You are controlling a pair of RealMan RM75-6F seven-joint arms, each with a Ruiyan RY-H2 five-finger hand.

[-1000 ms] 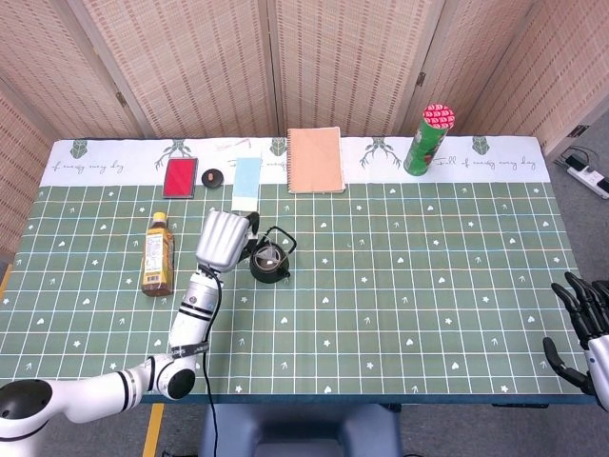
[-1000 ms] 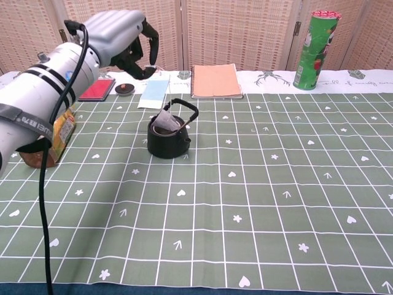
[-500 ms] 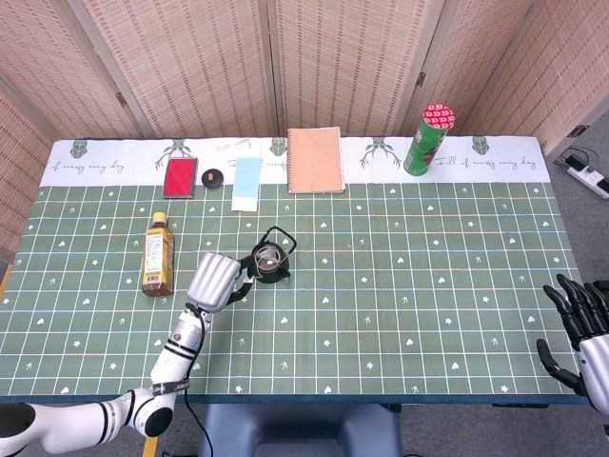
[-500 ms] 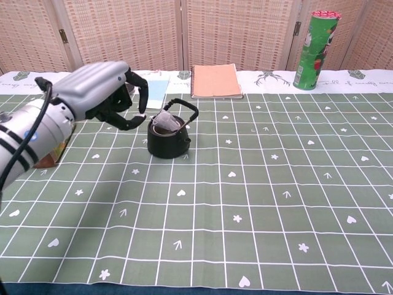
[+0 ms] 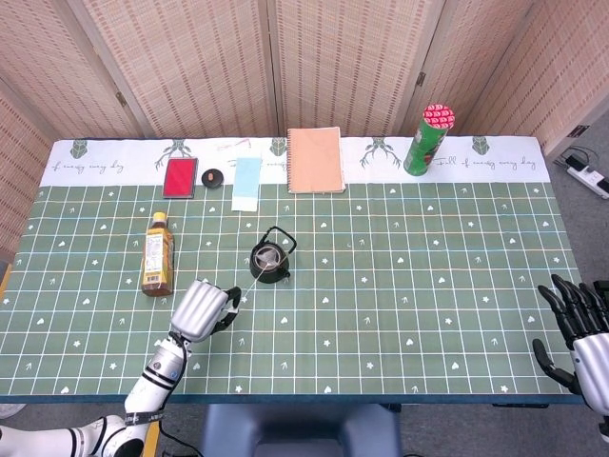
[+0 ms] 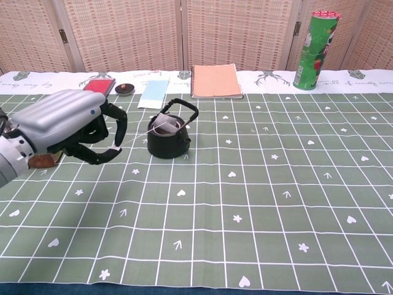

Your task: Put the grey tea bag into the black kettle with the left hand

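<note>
On green cloth, grey tea bag [image 6: 163,125] sits in black kettle [image 6: 167,142]; left hand [image 6: 77,126] nearby pinches its string.

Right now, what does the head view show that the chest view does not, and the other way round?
Only the head view shows the right hand, open at the table's right edge, and the whole bottle. Only the chest view shows from the side the tea bag sitting in the kettle. Both show the left hand pinching the string, the notebook and the green can.
</note>
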